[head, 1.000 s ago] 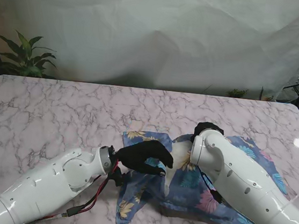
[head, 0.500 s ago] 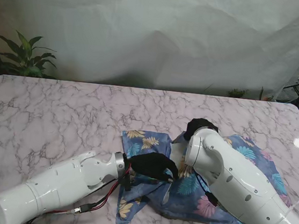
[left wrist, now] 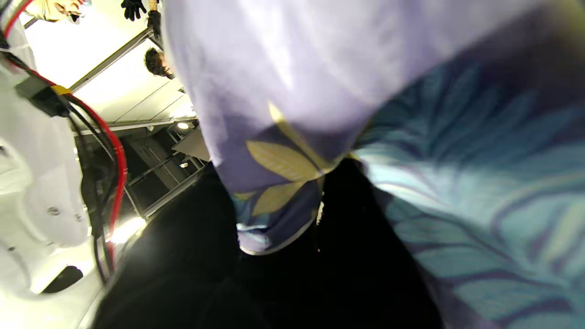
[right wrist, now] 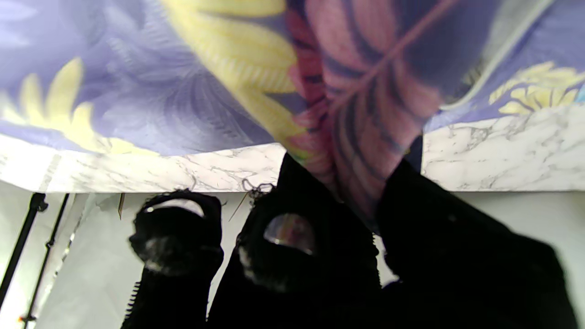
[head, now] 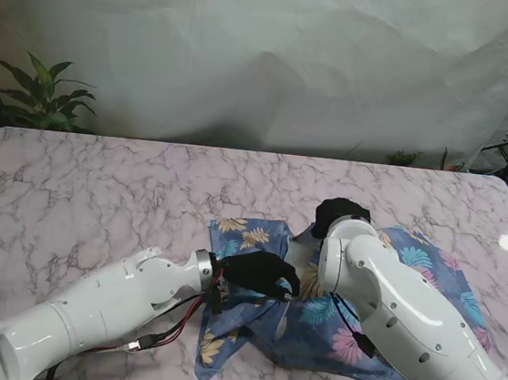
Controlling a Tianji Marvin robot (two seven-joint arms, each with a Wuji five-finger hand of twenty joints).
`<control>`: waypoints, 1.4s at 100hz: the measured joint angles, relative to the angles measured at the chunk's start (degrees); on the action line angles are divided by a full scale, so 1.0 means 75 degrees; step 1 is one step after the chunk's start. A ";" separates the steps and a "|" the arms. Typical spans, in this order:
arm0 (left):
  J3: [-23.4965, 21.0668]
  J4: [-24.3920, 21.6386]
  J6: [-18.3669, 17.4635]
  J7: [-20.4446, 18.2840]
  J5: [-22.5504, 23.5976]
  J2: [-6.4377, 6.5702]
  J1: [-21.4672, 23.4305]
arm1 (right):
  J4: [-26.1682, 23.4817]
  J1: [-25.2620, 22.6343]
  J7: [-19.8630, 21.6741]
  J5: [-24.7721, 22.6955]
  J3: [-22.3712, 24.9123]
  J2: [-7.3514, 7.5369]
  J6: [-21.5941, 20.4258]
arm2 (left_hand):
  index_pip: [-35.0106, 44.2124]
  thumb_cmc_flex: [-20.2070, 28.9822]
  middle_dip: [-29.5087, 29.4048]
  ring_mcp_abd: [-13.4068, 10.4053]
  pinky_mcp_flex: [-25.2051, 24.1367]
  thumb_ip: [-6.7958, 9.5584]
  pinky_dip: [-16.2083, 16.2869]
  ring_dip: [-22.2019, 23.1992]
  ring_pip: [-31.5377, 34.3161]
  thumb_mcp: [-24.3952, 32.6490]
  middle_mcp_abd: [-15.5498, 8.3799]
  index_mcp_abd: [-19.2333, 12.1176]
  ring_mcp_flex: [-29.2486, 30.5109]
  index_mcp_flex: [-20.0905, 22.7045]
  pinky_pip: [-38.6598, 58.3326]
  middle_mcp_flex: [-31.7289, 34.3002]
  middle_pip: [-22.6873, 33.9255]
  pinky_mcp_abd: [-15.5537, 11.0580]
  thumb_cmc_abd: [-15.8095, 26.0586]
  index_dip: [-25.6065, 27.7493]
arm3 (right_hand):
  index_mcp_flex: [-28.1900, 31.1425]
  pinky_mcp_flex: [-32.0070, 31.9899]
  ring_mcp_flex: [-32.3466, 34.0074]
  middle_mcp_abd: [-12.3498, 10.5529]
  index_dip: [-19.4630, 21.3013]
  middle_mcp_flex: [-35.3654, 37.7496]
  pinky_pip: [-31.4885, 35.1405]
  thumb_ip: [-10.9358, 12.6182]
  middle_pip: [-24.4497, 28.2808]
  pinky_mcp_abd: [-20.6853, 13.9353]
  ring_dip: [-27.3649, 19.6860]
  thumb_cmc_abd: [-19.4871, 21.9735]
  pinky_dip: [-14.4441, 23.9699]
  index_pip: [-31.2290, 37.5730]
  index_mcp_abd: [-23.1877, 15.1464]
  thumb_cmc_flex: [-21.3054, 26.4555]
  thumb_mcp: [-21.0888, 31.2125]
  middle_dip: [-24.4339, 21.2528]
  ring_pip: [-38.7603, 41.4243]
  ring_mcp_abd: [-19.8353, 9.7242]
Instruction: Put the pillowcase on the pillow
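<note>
Plainly, the pillowcase (head: 351, 302), thin blue cloth printed with yellow, teal and pink leaves, lies rumpled on the marble-patterned worktop (head: 98, 191) near the edge nearest me, right of centre. From the stand its pale inner side or the pillow (head: 290, 290) shows only as a narrow white strip in a fold. The left wrist view alone shows the black-gloved left hand (left wrist: 274, 256) pinching a folded cloth edge, with leaf-printed cloth around it and the room's ceiling beyond. The right wrist view alone shows the right hand (right wrist: 347, 256) gripping a pink-leafed fold between two fingers, the others (right wrist: 178, 237) curled free past the worktop's edge. From the stand the right hand (head: 341, 214) sits at the cloth's far edge, mostly hidden behind its white forearm. A potted plant (head: 40, 92) stands beyond the worktop's far left corner.
</note>
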 measured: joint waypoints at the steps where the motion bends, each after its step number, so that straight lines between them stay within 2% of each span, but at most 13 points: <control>1: -0.0024 -0.0045 0.0002 -0.0004 0.0009 0.0030 0.0015 | -0.0020 -0.0030 0.0063 -0.0092 0.0046 0.0000 -0.0073 | 0.0000 0.0000 0.0000 0.0000 -0.0005 0.0000 0.0000 0.0014 0.0009 0.0000 0.0000 0.0000 -0.0002 0.0000 0.0000 0.0000 0.0000 -0.0002 0.0000 0.0007 | 0.0000 0.0000 0.0000 0.0000 0.0000 0.0000 0.0000 0.0000 0.0000 -0.0005 0.0013 0.0000 0.0000 0.0000 0.0000 0.0000 0.0000 -0.0001 0.0004 -0.0002; 10: -0.0237 -0.0329 0.0006 -0.0014 0.0216 0.0269 0.0134 | -0.0175 -0.0329 0.0318 -0.0676 0.0494 -0.0006 -0.0697 | 0.0000 0.0000 0.0016 0.0000 -0.0193 0.0000 -0.0005 0.0115 0.0084 0.0000 0.0000 0.0000 -0.0218 -0.0001 -0.0018 0.0000 -0.0003 -0.0051 0.0000 0.0064 | -0.0001 0.0003 0.0008 -0.0065 0.0000 0.0000 0.0029 0.0000 0.0000 -0.0064 0.0020 0.0000 0.0001 0.0000 0.0000 0.0000 0.0000 -0.0007 0.0174 -0.0069; 19: -0.0318 -0.0338 -0.0025 -0.0062 0.0266 0.0406 0.0164 | -0.0271 -0.0609 0.0452 -0.1233 0.0908 -0.0024 -0.1315 | 0.0000 0.0000 0.0099 -0.0014 -0.0276 0.0000 -0.0072 0.0186 0.0119 0.0000 0.0000 0.0000 -0.0272 -0.0001 -0.0019 0.0000 -0.0004 -0.0116 0.0000 0.0071 | -0.0052 0.0003 0.0008 -0.0082 0.0000 0.0000 0.0031 0.0000 0.0000 -0.0094 0.0025 0.0006 0.0001 0.0000 -0.0092 -0.0002 -0.0007 -0.0009 0.0176 -0.0081; 25: -0.0347 -0.0316 -0.0037 -0.0129 0.0226 0.0460 0.0168 | -0.0318 -0.0703 0.0636 -0.1448 0.1066 -0.0020 -0.1565 | 0.0000 0.0000 0.0109 -0.0025 -0.0294 0.0000 -0.0078 0.0244 0.0122 0.0000 0.0000 0.0000 -0.0278 -0.0002 -0.0021 0.0000 -0.0004 -0.0135 0.0000 0.0075 | -0.0066 0.0003 0.0008 -0.0092 0.0000 0.0000 0.0031 0.0000 0.0000 -0.0125 0.0027 0.0018 0.0001 0.0000 -0.0102 -0.0002 -0.0008 -0.0010 0.0178 -0.0083; 32: -0.0330 -0.0237 -0.0083 -0.0191 0.0135 0.0477 0.0153 | -0.0356 -0.0730 0.0714 -0.1393 0.1137 0.0001 -0.1656 | 0.0000 0.0000 0.0114 -0.0065 -0.0319 0.0000 -0.0083 0.0245 0.0122 0.0000 0.0000 0.0000 -0.0285 -0.0002 -0.0022 0.0000 -0.0004 -0.0195 0.0000 0.0084 | -0.0070 0.0003 0.0008 -0.0158 -0.0008 0.0000 -0.0017 0.0000 0.0000 -0.0162 0.0028 0.0025 -0.0032 -0.0004 -0.0190 -0.0004 -0.0083 -0.0039 0.0178 -0.0106; 42: -0.0240 -0.0102 -0.0181 -0.0174 0.0077 0.0461 0.0105 | -0.0427 -0.0786 0.0758 -0.1309 0.1338 0.0009 -0.2067 | 0.0000 0.0000 0.0117 -0.0132 -0.0346 0.0001 -0.0083 0.0248 0.0123 0.0000 0.0000 0.0000 -0.0291 -0.0002 -0.0023 0.0000 -0.0004 -0.0287 0.0000 0.0090 | -0.0077 0.0003 0.0008 -0.0205 -0.0013 0.0000 -0.0044 -0.0001 0.0000 -0.0176 0.0028 0.0089 -0.0108 -0.0012 -0.0191 -0.0008 -0.0084 -0.0077 0.0179 -0.0193; 56: 0.0044 0.0193 -0.0323 0.0163 0.0153 0.0315 -0.0015 | -0.0512 -0.0678 0.0602 -0.0495 0.1144 0.0089 -0.1601 | 0.0000 0.0000 0.0259 -0.0138 -0.0347 0.0001 -0.0012 0.0356 0.0175 0.0000 0.0000 0.0000 -0.0292 -0.0003 -0.0021 0.0000 -0.0004 -0.0291 0.0000 0.0158 | -0.0077 0.0003 0.0008 -0.0243 -0.0019 0.0000 -0.0044 -0.0001 0.0000 -0.0266 0.0029 0.0089 -0.0109 -0.0014 -0.0191 -0.0008 -0.0084 -0.0079 0.0179 -0.0258; 70: 0.0203 0.0554 -0.0450 0.0311 0.0232 0.0076 -0.0126 | -0.0629 -0.0587 0.0597 -0.0587 0.1063 0.0084 -0.1616 | 0.0000 0.0000 0.0292 -0.0154 -0.0347 0.0001 0.0083 0.0373 0.0364 0.0000 0.0000 0.0001 -0.0292 -0.0009 0.0149 0.0000 -0.0004 -0.0298 0.0000 0.0172 | -0.0077 0.0003 0.0008 -0.0247 -0.0027 0.0000 -0.0044 -0.0001 0.0000 -0.0276 0.0031 0.0089 -0.0110 -0.0015 -0.0191 -0.0008 -0.0084 -0.0082 0.0179 -0.0277; 83: 0.0279 0.0620 -0.0434 0.0421 0.0331 -0.0023 -0.0167 | -0.0757 -0.0456 0.0519 -0.0455 0.0968 0.0076 -0.1490 | 0.0000 0.0000 0.0295 -0.0155 -0.0347 0.0001 0.0105 0.0390 0.0404 -0.0001 0.0000 0.0001 -0.0292 -0.0015 0.0177 0.0000 -0.0004 -0.0298 0.0000 0.0177 | -0.0077 0.0003 0.0008 -0.0247 -0.0028 0.0000 -0.0044 -0.0001 0.0000 -0.0344 0.0035 0.0089 -0.0110 -0.0016 -0.0182 -0.0008 -0.0084 -0.0082 0.0179 -0.0280; 100: 0.0389 0.0784 -0.0434 0.0467 0.0364 -0.0146 -0.0250 | -0.0892 -0.0354 0.0266 -0.0255 0.0893 0.0042 -0.1298 | 0.0000 0.0000 0.0298 -0.0155 -0.0341 0.0001 0.0109 0.0395 0.0436 -0.0001 0.0000 0.0002 -0.0292 -0.0017 0.0194 0.0000 -0.0004 -0.0298 0.0000 0.0179 | -0.0077 0.0003 0.0008 -0.0247 -0.0029 0.0000 -0.0044 -0.0002 0.0000 -0.0352 0.0105 0.0089 -0.0110 -0.0016 -0.0172 -0.0008 -0.0084 -0.0082 0.0179 -0.0283; 117: 0.0554 0.1146 -0.0508 0.0500 0.0341 -0.0360 -0.0387 | -0.0914 -0.0168 -0.0200 0.0102 0.0633 0.0010 -0.0907 | 0.0000 0.0000 0.0298 -0.0166 -0.0341 0.0002 0.0113 0.0400 0.0452 -0.0001 0.0000 0.0001 -0.0292 -0.0018 0.0261 0.0000 -0.0004 -0.0304 0.0000 0.0182 | -0.0073 0.0003 0.0008 -0.0247 -0.0033 0.0000 -0.0044 -0.0001 0.0000 -0.0352 0.0106 0.0089 -0.0110 -0.0016 -0.0099 -0.0008 -0.0084 -0.0084 0.0179 -0.0284; 126: 0.0609 0.1237 -0.0568 0.0532 0.0342 -0.0435 -0.0426 | -0.0750 0.0145 -0.0414 0.0539 0.0281 0.0003 -0.0766 | 0.0000 0.0000 0.0298 -0.0171 -0.0341 0.0002 0.0114 0.0402 0.0455 -0.0001 0.0000 0.0002 -0.0292 -0.0019 0.0274 0.0000 -0.0004 -0.0306 0.0000 0.0183 | -0.0071 0.0003 0.0008 -0.0247 -0.0095 0.0000 -0.0044 -0.0001 0.0000 -0.0352 0.0106 0.0089 -0.0110 -0.0016 -0.0092 -0.0008 -0.0084 -0.0086 0.0179 -0.0284; 140: 0.0674 0.1201 -0.0584 0.0644 0.0439 -0.0445 -0.0423 | 0.0028 0.0852 -0.1365 0.1726 -0.0395 -0.0160 -0.0305 | 0.0000 0.0000 0.0298 -0.0171 -0.0346 0.0003 0.0115 0.0377 0.0446 -0.0001 0.0002 0.0006 -0.0298 -0.0088 0.0275 -0.0009 -0.0009 -0.0306 0.0088 0.0249 | -0.0068 0.0003 0.0008 -0.0233 -0.0096 0.0000 -0.0044 -0.0002 0.0000 -0.0352 0.0106 0.0089 -0.0111 -0.0016 -0.0090 -0.0008 -0.0084 -0.0128 0.0179 -0.0284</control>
